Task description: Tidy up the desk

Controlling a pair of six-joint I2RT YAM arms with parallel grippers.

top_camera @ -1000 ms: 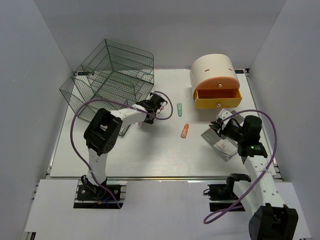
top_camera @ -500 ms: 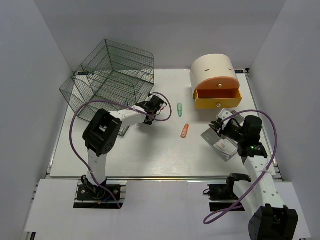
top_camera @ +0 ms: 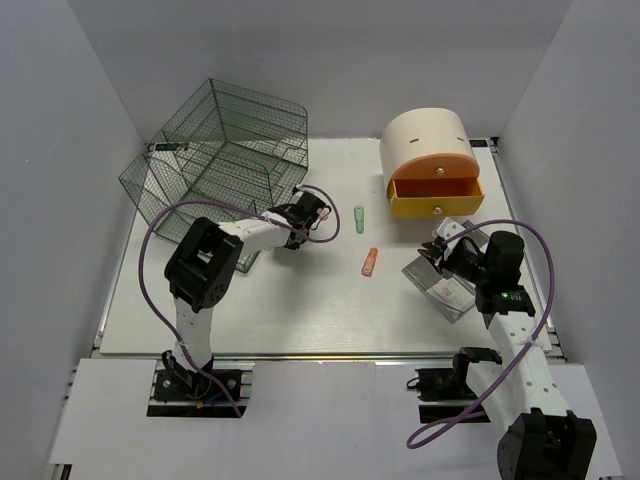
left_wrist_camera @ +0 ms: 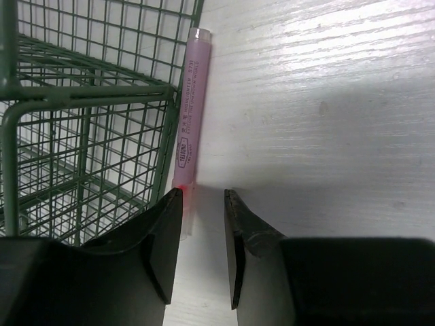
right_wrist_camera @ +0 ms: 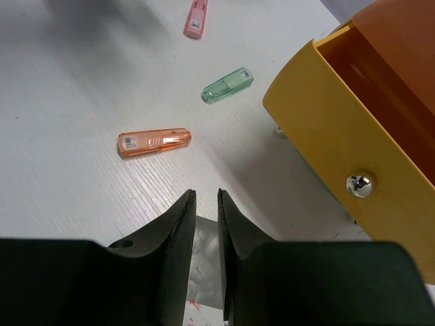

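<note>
The desk (top_camera: 300,310) fills the middle of the overhead view, white, with its metal rail along the lower edge. A dark wire-mesh cage (top_camera: 225,150) stands on it at the upper left and a cream-and-orange drawer box (top_camera: 425,140) at the upper right. The left gripper (left_wrist_camera: 204,197) sits low over the desk beside the cage, its jaws apart with bare tabletop showing between them. A pink tube (left_wrist_camera: 190,112) lies flat along the cage's bottom edge, and its near end is just beside the tip of the left-hand finger (left_wrist_camera: 166,238). The right gripper (right_wrist_camera: 204,197), at the right of the overhead view, has its jaws a narrow gap apart. A grey foil packet (right_wrist_camera: 206,265) shows in that gap, and I cannot tell whether it is pinched. Ahead of that gripper an orange plastic piece (right_wrist_camera: 154,141) and a green one (right_wrist_camera: 228,85) lie apart on the desk. The yellow drawer (right_wrist_camera: 340,149) stands pulled open at the right.
</note>
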